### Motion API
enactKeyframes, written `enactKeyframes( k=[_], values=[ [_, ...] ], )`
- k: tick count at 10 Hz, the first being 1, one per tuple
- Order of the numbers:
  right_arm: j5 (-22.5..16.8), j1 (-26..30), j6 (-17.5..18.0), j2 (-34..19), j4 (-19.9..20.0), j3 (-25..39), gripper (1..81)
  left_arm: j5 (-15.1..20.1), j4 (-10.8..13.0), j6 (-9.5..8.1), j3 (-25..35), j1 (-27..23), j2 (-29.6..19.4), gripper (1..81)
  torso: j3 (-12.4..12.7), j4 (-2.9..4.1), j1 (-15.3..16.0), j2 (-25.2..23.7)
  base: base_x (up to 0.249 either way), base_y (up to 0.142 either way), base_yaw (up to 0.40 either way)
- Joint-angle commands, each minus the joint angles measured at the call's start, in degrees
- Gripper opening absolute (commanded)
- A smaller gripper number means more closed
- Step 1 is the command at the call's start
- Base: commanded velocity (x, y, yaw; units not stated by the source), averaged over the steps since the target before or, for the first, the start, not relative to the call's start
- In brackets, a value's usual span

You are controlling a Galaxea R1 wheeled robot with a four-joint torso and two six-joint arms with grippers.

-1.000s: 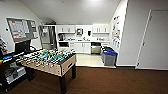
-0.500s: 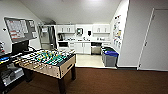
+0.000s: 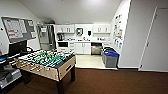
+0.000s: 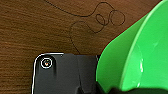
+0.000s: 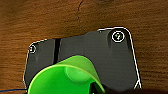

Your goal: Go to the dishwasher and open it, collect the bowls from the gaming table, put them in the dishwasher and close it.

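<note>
Carrying the wide green bowl (image 4: 140,55) at the left gripper (image 4: 110,89), with dark fingers seemingly pinching its lower rim, and hanging it above the brown carpet (image 4: 37,27) rather than resting it on anything. Holding the small green bowl (image 5: 65,77) the same way at the right gripper (image 5: 100,88), again apparently clamped on the rim, mouth tilted toward the wrist camera. Keeping one bowl to each arm, probably so both can travel to the kitchen in a single trip.

Facing the kitchen nook from the head view, with the dishwasher (image 3: 96,48) sitting far off under the counter, between the white cabinets (image 3: 83,48) and the blue-lidded bins (image 3: 110,58), well apart from the robot. Passing beside the foosball table (image 3: 47,63), standing near on the left.

Judging the grips mostly from how the bowls hang, since the fingertips are cut off at the picture edge and hard to separate from shadow. Seeing only part of each bowl, the wide one running out of frame. Failing to tell at this range whether the dishwasher's door is open or closed. Noticing a thin dark cable (image 4: 100,20) looping on the carpet, its ends lost from sight
</note>
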Motion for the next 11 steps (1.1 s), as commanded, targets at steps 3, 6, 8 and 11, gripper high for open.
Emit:
enactKeyframes(
  k=[3,6,8,11],
  values=[
    [-1.9,3.4,-0.1,-1.1,-0.6,-0.1,1.0,1.7,0.9,-0.03,0.8,-3.7,-0.8,1.0,0.0,0.00,0.0,0.0,0.146,-0.076,0.000],
    [-1.9,3.5,-0.1,-1.1,-0.6,-0.1,1.0,1.7,0.9,-0.03,0.8,-3.7,-0.8,1.0,0.0,0.00,0.0,0.0,0.146,-0.074,0.000],
    [-1.9,3.6,-0.1,-1.1,-0.6,-0.1,1.0,1.7,0.9,-0.03,0.9,-3.8,-0.8,1.0,0.0,0.00,0.0,0.0,0.146,0.000,0.000],
    [-2.0,3.6,-0.1,-1.2,-0.6,-0.1,1.0,1.7,0.9,-0.03,0.9,-3.8,-0.9,1.0,0.0,0.00,0.0,0.0,0.129,0.000,0.000]
  ],
)
